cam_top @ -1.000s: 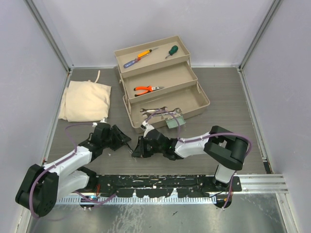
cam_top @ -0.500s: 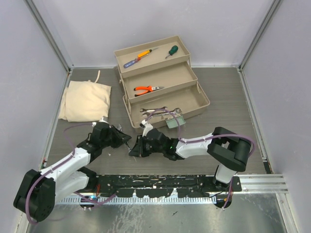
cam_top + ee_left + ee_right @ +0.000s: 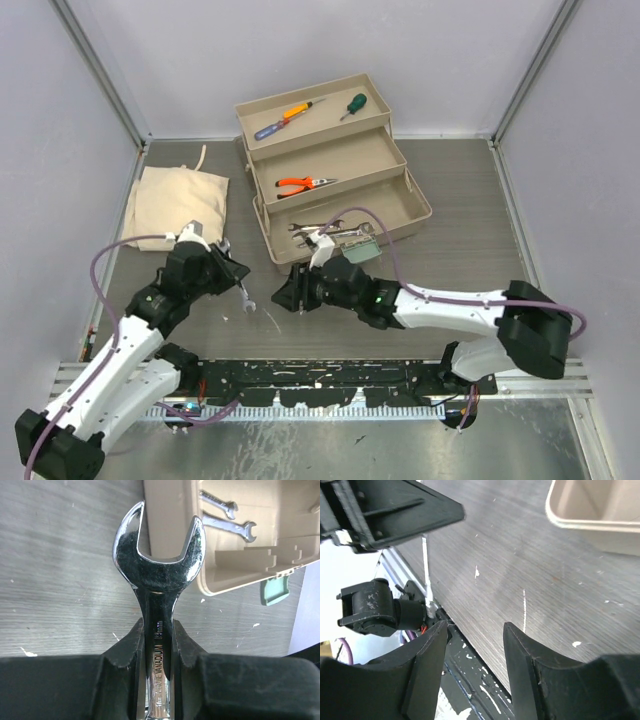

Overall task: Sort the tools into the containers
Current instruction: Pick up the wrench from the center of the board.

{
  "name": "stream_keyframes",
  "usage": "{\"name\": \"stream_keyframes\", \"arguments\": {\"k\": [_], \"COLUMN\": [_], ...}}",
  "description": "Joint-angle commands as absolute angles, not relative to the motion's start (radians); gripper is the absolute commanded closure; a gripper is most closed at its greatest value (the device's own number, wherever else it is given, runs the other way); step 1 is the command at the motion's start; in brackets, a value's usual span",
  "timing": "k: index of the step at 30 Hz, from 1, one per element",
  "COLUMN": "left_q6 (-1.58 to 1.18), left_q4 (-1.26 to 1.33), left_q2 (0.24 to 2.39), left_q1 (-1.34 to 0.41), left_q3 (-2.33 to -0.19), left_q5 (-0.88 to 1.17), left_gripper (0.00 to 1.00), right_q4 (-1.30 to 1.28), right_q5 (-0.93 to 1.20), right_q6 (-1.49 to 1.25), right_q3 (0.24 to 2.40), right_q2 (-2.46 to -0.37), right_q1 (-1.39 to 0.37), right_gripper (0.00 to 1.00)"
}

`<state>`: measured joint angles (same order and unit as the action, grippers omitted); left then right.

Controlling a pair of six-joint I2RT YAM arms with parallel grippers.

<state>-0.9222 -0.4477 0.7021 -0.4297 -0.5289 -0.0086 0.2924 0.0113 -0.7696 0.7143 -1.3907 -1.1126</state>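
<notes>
left gripper [image 3: 157, 640]: pinching wrench [image 3: 159, 580] by shank, head forward for drop-in
wrench: 7 o'clock of toolbox [image 3: 405, 232]
bottom tray [image 3: 170, 505]: holds wrenches [image 3: 225, 525], likely target
right gripper [image 3: 475, 650]: spread, empty, 6 o'clock of toolbox

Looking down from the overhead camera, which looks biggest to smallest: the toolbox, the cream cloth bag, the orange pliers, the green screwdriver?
1. toolbox
2. cloth bag
3. orange pliers
4. green screwdriver, though it lies farther back, so this last step is less sure.
</notes>
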Motion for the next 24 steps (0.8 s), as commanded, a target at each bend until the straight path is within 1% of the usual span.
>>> {"name": "stream_keyframes", "arguments": {"k": [1, 6, 11, 17, 24], "left_q6": [-0.725, -0.538, -0.384, -0.232, -0.061], "left_q4": [-0.576, -0.669, -0.718, -0.700, -0.677], "left_q2": [0.721, 0.860, 1.036, 1.223, 1.438], "left_q1": [-0.426, -0.433, -0.472, -0.564, -0.676], "left_q3": [-0.732, -0.967, -1.187, -1.396, -1.587], "left_q5": [-0.054, -0.029, -0.015, 0.015, 0.022], "left_gripper": [1.00, 1.00, 1.00, 1.00, 1.00], "right_q4": [0.146, 0.007, -0.178, -0.202, -0.229], "right_q5": [-0.167, -0.356, -0.527, -0.527, -0.523], "right_q6": [-0.700, -0.706, -0.802, -0.867, -0.880], "right_q3": [0.706, 0.638, 0.581, 0.478, 0.439], "right_q2": [-1.247, -1.083, -0.949, -0.799, -0.687], "right_q1": [-1.112, -1.111, -1.109, -1.109, -1.109], "right_gripper": [0.46, 0.46, 0.46, 0.46, 0.46]}}
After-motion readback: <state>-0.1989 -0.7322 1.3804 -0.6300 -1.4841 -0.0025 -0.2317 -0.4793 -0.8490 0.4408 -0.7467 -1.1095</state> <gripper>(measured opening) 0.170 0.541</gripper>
